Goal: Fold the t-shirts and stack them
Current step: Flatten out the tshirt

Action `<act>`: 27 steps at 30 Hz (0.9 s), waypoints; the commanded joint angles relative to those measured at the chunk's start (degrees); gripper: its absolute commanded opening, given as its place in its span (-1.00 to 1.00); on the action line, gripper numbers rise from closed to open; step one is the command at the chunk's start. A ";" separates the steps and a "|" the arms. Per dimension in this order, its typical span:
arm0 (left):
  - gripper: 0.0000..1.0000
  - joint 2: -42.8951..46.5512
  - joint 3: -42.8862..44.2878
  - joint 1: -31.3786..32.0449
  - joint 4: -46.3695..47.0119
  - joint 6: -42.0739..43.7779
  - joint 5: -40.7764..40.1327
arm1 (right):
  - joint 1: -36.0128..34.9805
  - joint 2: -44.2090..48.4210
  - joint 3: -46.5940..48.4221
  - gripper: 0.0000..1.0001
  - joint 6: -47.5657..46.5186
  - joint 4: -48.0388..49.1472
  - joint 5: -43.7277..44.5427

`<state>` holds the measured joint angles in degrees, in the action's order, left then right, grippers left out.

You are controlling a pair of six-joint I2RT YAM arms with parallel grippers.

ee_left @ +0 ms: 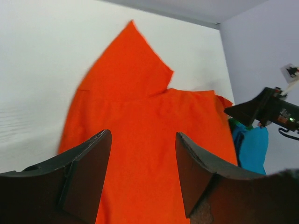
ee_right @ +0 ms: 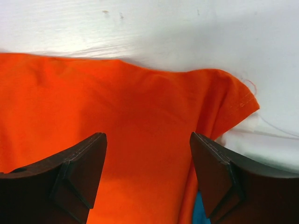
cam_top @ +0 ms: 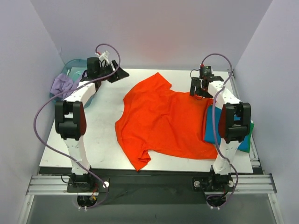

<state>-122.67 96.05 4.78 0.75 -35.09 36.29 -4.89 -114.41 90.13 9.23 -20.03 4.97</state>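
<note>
The bright orange-red t-shirt [cam_top: 161, 119] lies spread flat across the middle of the table, one sleeve pointing to the back; it fills the left wrist view [ee_left: 140, 121] and the right wrist view [ee_right: 117, 121]. Its right part lies over a folded teal-blue t-shirt [cam_top: 212, 130], which sits on a folded green one [cam_top: 251, 127] at the right. My left gripper [cam_top: 117, 73] is open and empty, above the table at the back left, off the shirt. My right gripper [cam_top: 198, 91] is open and empty, just above the shirt's back right corner.
A translucent teal basin [cam_top: 74, 66] with a lilac cloth [cam_top: 64, 84] in it stands at the back left corner. White walls close in the table on three sides. The right arm's upper link [cam_top: 232, 122] hangs over the folded stack.
</note>
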 commanded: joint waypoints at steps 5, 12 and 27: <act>0.34 17.28 -13.49 6.55 -4.53 3.37 -1.22 | -1.79 13.84 -6.79 0.46 3.59 -1.41 -7.60; 0.34 14.66 -16.95 10.25 -10.41 2.22 -5.26 | -3.20 21.50 -17.16 0.46 9.21 -1.24 -9.45; 0.34 5.43 -18.00 9.82 -19.30 3.98 -6.76 | -5.13 30.47 -30.27 0.47 15.11 -0.53 -8.75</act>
<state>-116.03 78.74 15.40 -16.53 -32.36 30.52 -9.50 -86.80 60.93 22.57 -20.16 -4.34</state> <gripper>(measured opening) 0.669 0.731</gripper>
